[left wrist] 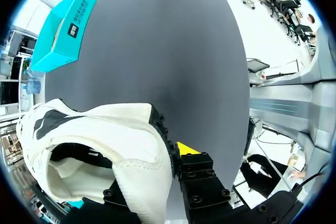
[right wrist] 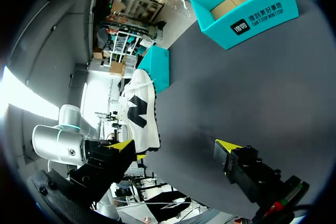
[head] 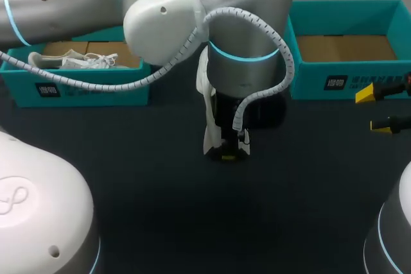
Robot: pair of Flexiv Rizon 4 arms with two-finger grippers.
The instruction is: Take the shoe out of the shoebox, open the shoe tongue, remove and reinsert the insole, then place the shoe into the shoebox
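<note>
Evidently the left pincer (head: pixel 229 152) is clamped on the collar of the white shoe (head: pixel 207 120), holding it on end over the middle of the counter (head: pixel 192 222) so the opening can be worked. The right pincer (head: pixel 380 110) hangs well apart, fingers spread wide, near the empty box (head: pixel 347 46). Another box (head: pixel 83 91) with a second shoe (head: pixel 80 62) sits far left, and the left arm (head: pixel 160 17) overhangs the held shoe.

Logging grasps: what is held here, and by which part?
The left end effector grips the white shoe by its side wall beside the opening; the right end effector holds nothing.
</note>
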